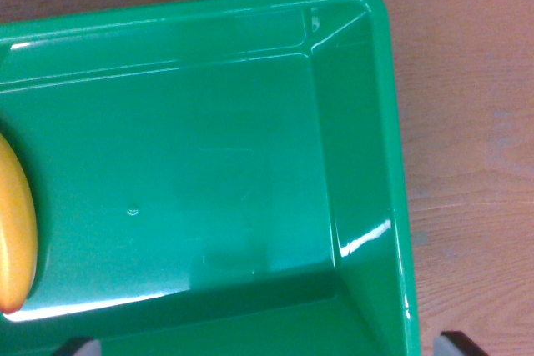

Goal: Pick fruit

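One yellow-orange fruit lies lengthwise up-down in the green bin; tool state unclear.

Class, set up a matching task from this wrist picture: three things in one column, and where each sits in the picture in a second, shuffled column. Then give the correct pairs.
Things:
1. green bin
2. yellow-orange fruit
3. wooden table

Places:
A. cut off at the wrist view's left edge, inside the bin
B. along the top and the wrist view's right, outside the bin
C. filling most of the picture

Pairs: 1-C, 2-A, 3-B
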Controlling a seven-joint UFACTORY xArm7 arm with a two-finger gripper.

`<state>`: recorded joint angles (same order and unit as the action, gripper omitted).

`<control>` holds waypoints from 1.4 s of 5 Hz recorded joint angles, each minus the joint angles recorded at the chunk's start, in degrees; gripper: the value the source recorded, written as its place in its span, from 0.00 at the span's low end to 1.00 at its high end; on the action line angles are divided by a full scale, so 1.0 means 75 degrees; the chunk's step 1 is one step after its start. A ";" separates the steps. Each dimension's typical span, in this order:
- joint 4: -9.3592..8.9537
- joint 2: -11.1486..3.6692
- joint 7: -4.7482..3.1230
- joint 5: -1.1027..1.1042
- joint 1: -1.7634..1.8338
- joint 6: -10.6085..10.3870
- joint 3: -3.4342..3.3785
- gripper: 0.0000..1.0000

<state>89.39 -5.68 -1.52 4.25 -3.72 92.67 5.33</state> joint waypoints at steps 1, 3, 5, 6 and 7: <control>0.0000 0.0000 0.0000 0.0000 0.0000 0.0000 0.0000 0.00; -0.0016 -0.0008 0.0000 -0.0002 0.0005 -0.0024 -0.0004 0.00; -0.0064 -0.0031 0.0002 -0.0008 0.0022 -0.0098 -0.0017 0.00; -0.0064 -0.0031 0.0002 -0.0008 0.0022 -0.0098 -0.0017 0.00; -0.0144 -0.0070 0.0005 -0.0019 0.0050 -0.0219 -0.0038 0.00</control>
<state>88.31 -6.20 -1.48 4.11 -3.35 91.03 5.05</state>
